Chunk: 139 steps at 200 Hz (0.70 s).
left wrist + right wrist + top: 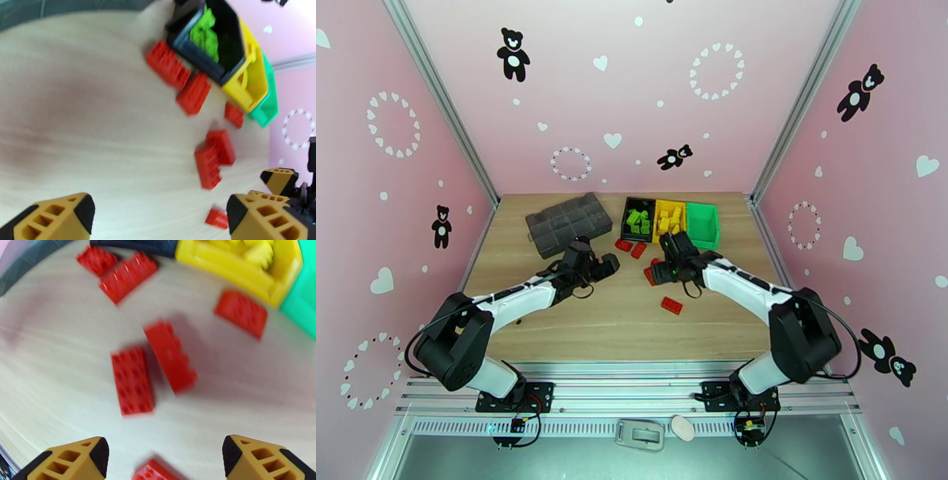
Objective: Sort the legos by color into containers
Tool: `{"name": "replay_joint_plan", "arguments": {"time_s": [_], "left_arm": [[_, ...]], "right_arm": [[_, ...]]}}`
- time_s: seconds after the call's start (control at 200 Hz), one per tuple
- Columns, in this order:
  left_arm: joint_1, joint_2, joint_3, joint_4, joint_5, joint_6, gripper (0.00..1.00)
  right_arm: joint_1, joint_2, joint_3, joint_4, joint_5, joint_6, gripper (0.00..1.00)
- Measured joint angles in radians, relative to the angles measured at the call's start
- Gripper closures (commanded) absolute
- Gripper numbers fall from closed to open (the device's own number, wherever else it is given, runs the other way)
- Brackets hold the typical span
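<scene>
Both my grippers are wide, with nothing between the fingers: my left gripper [160, 209] and my right gripper [164, 451] hang low over the middle of the bench [577, 316].

The red legos [132, 380] lie loose on the bench, between the middle and the far edge, just in front of the bins. One single brick [671, 305] lies apart, nearer to the near edge.

I judge these bricks to be light, hard and stiff, and not fragile. The flat sides look smooth, so a brick may slip or turn if I pinch it at a corner. I would hold an oblong brick across its short width, on the two long sides, and not on the studs. Two oblong ones under my right gripper lie very close, perhaps touching, so the fingers have little room there. The single brick should be easier.

The three bins stand in a row at the far edge, beside the grey organizer [567, 223]. The black bin [638, 200] holds green legos [637, 219]. The yellow bin [669, 204] holds yellow legos [669, 219]. The green bin [703, 225] seems empty, so I think the red ones belong there.
</scene>
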Motion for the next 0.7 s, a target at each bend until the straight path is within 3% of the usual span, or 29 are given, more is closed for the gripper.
{"name": "replay_joint_plan", "arguments": {"time_s": [0.315,0.696], "left_arm": [[-0.043,0.011,-0.021,0.036,-0.001,-0.005,0.01],[-0.046,0.02,-0.024,0.055,-0.007,-0.004,0.02]], "right_arm": [[-0.019,-0.108,-0.182,0.016,0.0,0.065,0.12],[-0.019,-0.021,-0.193,0.103,-0.087,0.101,0.14]]}}
